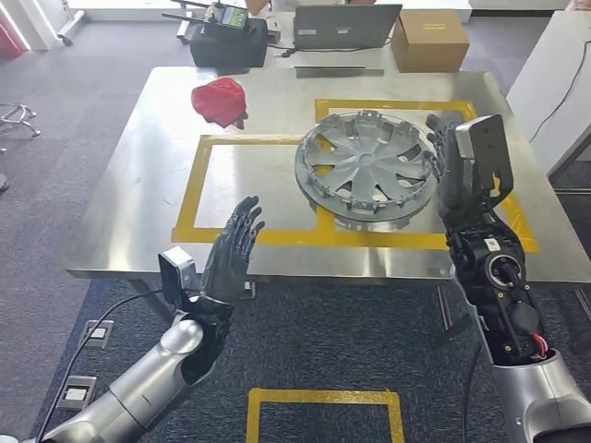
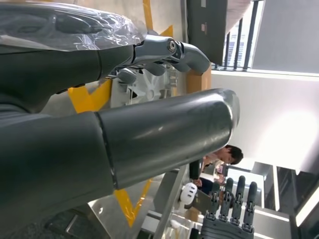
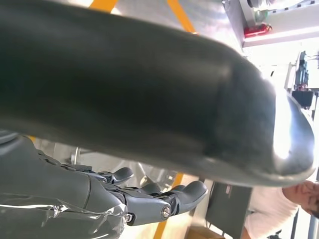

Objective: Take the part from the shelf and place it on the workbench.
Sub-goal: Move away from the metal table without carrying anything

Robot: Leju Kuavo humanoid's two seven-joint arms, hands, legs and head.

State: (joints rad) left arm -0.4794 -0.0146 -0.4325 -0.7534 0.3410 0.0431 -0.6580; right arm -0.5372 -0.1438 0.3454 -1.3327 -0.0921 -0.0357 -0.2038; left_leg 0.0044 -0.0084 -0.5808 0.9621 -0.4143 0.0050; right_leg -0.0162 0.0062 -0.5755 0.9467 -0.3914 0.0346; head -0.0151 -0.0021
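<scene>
I see the grey plastic spoked wheel cover (image 1: 362,169) lying flat on the steel workbench (image 1: 139,185), straddling the yellow tape boxes, so I judge it placed. Both hands hold nothing: left hand (image 1: 234,247) spread near the table's edge, right hand (image 1: 446,161) fingers apart just beside the rim, possibly touching.

Your steel workbench (image 1: 139,185) stands on grey carpet (image 1: 63,120). At twelve o'clock sit a laptop (image 1: 344,26) and cardboard box (image 1: 428,39). Yellow floor tape (image 1: 324,399) at six; possibly windows beyond.
</scene>
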